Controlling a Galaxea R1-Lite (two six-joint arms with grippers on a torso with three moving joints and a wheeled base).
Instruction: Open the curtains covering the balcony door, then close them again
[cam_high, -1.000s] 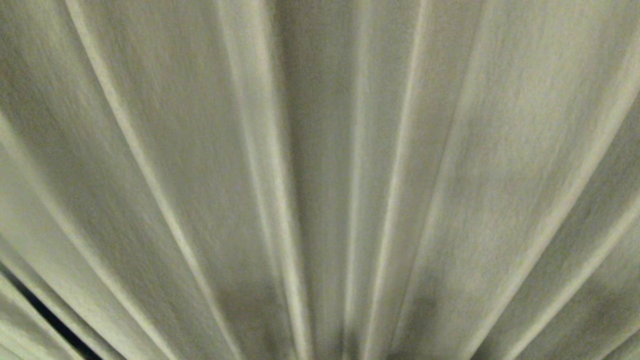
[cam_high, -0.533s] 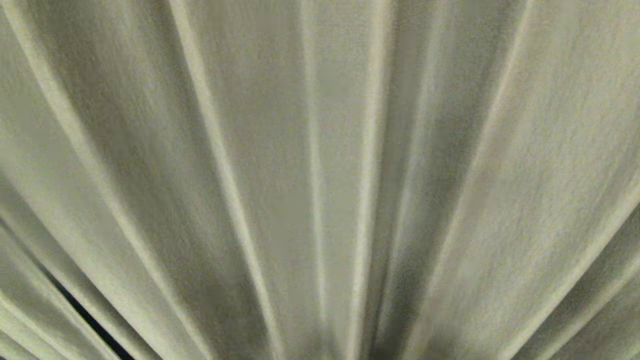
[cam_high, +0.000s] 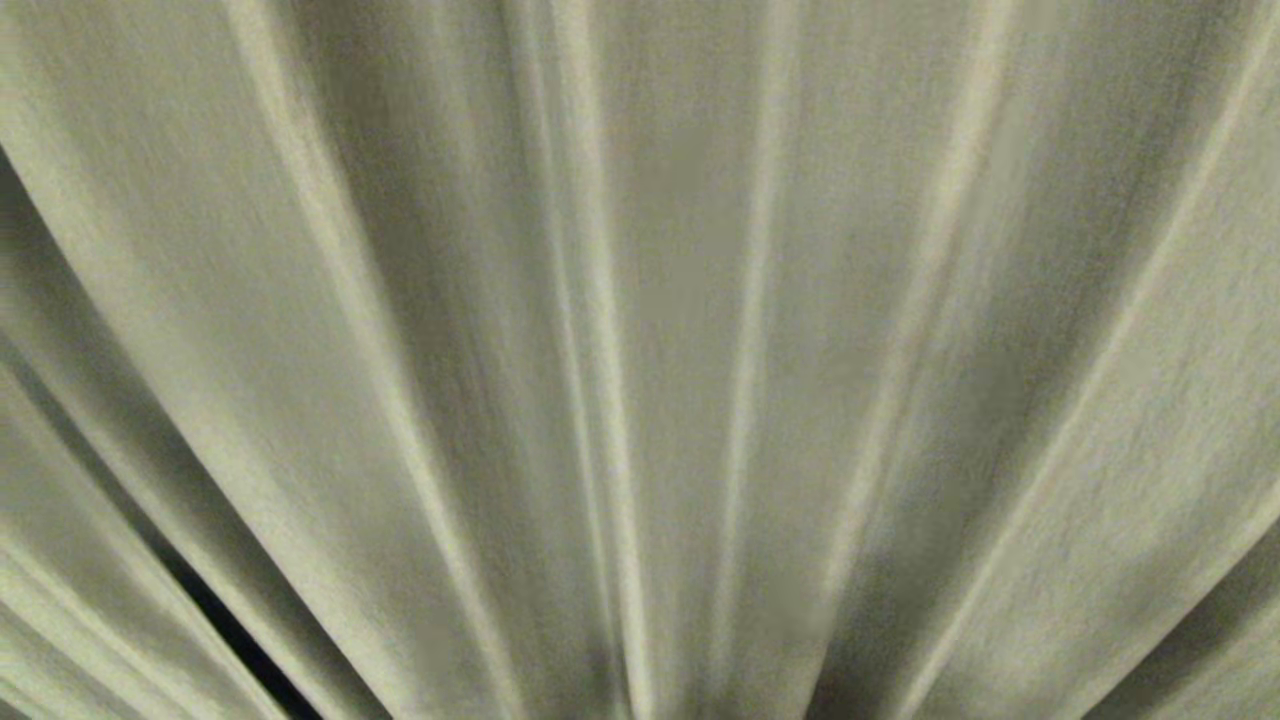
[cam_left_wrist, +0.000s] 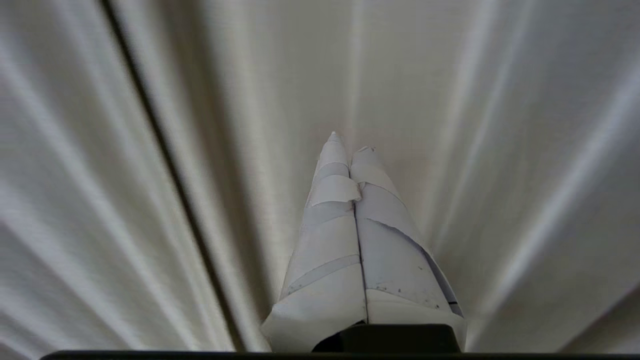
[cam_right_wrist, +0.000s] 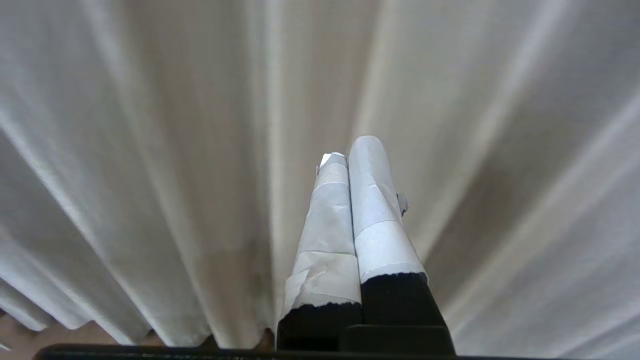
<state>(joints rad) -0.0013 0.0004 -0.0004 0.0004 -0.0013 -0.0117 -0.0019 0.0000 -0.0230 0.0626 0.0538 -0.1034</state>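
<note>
The cream pleated curtains (cam_high: 700, 350) fill the whole head view, hanging close in front of me. A narrow dark slit (cam_high: 235, 640) shows between folds at the lower left. The balcony door is hidden behind the fabric. Neither arm appears in the head view. In the left wrist view my left gripper (cam_left_wrist: 350, 142) is shut, its white-taped fingers pressed together with nothing between them, pointing at the curtains (cam_left_wrist: 500, 150) beside a dark slit (cam_left_wrist: 165, 155). My right gripper (cam_right_wrist: 349, 147) is shut and empty too, facing the curtains (cam_right_wrist: 150, 150).
In the right wrist view the curtain hem ends just above a strip of brownish floor (cam_right_wrist: 85, 332). Fabric blocks everything else ahead.
The whole head view has slid to the right, the dark slit with it, so the camera has moved. The pleats keep their shape.
</note>
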